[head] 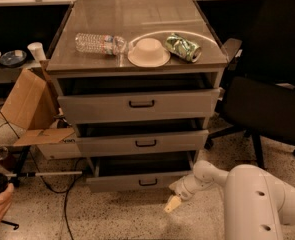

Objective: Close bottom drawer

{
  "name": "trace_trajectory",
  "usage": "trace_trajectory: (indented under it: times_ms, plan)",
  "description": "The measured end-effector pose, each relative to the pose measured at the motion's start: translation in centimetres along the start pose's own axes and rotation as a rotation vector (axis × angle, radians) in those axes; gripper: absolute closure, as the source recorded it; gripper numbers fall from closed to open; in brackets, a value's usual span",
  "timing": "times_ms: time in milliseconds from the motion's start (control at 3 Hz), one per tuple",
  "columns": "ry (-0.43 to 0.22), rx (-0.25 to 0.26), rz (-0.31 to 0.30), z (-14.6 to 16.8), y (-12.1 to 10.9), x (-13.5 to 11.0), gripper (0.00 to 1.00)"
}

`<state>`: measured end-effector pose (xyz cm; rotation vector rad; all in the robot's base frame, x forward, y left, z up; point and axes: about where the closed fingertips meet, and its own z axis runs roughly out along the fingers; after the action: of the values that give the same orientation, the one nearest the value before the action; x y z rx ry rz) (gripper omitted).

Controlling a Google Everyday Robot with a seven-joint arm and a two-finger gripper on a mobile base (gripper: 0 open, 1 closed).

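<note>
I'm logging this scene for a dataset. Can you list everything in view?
Cabinet: one, pale grey, glossy top, centre.
Top drawer: one, pale grey, slightly open.
Middle drawer: one, pale grey, slightly open.
Bottom drawer: one, pale grey, partly open, lowest.
Plastic bottle: one, clear, lying on the cabinet top, left.
Dish: one, white, middle of the cabinet top.
Can: one, green, on its side, right of the dish.
Cardboard box: one, brown, left of the cabinet.
Office chair: one, black, right.
Cable: black, on the floor at left.
Robot arm: one, white, lower right.
Gripper: one, pale, low, by the bottom drawer's right front corner.
</note>
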<state>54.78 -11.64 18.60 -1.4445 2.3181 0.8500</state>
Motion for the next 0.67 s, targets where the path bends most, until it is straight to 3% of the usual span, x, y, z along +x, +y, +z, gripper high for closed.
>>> trace_trajectory:
  times_ms: [333,667]
  plan:
    - [0.036,0.085,-0.036,-0.2,-5.4,-5.9,0.50]
    - [0.062,0.149,-0.046,-0.6,-9.1,-8.6,0.73]
